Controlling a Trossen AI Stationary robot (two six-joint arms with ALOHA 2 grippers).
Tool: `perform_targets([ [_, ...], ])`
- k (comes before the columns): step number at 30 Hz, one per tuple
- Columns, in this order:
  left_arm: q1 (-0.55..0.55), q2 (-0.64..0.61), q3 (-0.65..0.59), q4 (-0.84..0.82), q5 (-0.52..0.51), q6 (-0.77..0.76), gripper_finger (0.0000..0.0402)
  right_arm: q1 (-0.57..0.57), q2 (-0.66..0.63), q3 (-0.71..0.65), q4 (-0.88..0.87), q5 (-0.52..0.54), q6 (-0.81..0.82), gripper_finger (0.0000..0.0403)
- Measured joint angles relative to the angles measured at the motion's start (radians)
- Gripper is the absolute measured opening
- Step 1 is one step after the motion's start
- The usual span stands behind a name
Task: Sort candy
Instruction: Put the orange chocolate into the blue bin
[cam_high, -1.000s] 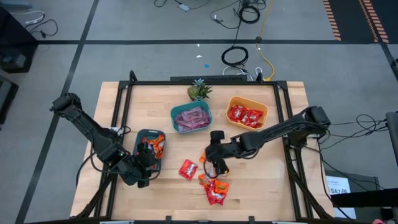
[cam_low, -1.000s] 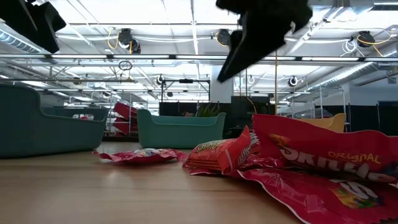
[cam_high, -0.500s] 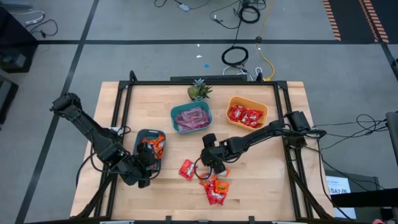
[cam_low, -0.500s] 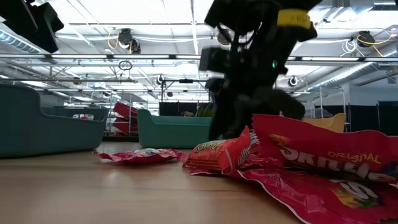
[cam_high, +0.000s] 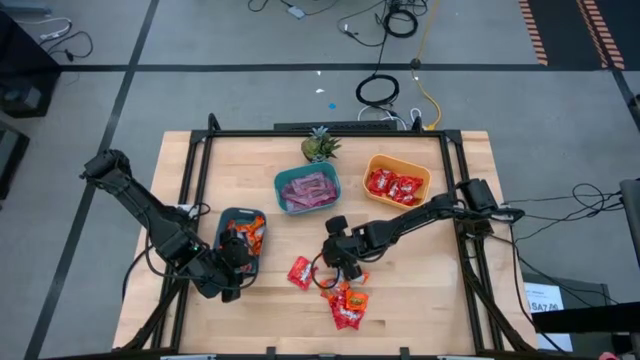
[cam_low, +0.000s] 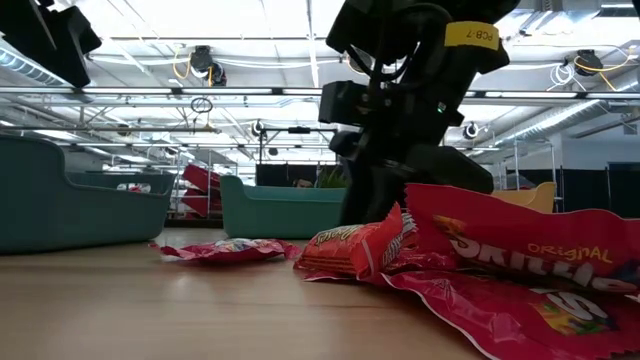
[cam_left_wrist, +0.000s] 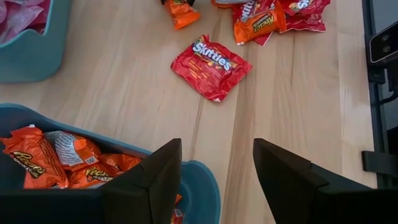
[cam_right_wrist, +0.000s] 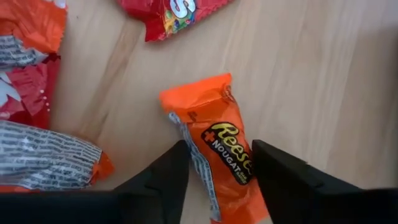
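— Wood is the biggest thing in front of me: the pale table (cam_high: 420, 320) carrying three bowls and a loose heap of candy. Ask away.

— Where does everything stand?

— Largest first. At the far side sit the teal bowl (cam_high: 307, 190) of pink-purple packs and the orange bowl (cam_high: 397, 181) of red ones. Nearer my left arm is the dark bowl (cam_high: 240, 238), holding orange packs. The unsorted heap (cam_high: 345, 303) lies at the near middle of the table, with one red Skittles pack (cam_high: 302, 272) lying alone just beside it.

— And your hands?

— My left fingers (cam_left_wrist: 214, 171) hang apart and empty over the near rim of the dark bowl, waiting. My right fingers (cam_right_wrist: 214, 165) are down at the table, straddling an orange Reese's pack (cam_right_wrist: 214, 146) at the heap's edge; each one sits against a side of the wrapper. Whether I have it pinched yet, I cannot tell.

— So which step is this?

— Picking up, I judge. Next calls for a firm pinch, a clean lift, then a carry to the dark bowl, since orange belongs there. The wrapper looks slick, so it may slide out.
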Motion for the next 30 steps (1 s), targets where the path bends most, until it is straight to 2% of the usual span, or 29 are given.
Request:
perform_targets([
  [7,0.000,0.000,0.000,0.000,0.000,0.000,0.0208,0.000,0.002,0.000,0.004,0.012,0.085,0.0077],
  [11,0.000,0.000,0.000,0.004,0.000,0.000,0.0208,-0.002,-0.007,-0.002,0.002,0.017,0.159,0.0045],
  [17,0.000,0.000,0.000,0.005,0.000,0.000,0.0208,-0.003,-0.065,-0.008,-0.038,0.018,0.237,0.0034],
  [30,0.000,0.000,0.000,0.004,0.000,0.001,0.0208,-0.002,-0.331,-0.005,-0.117,0.017,0.489,0.0032],
])
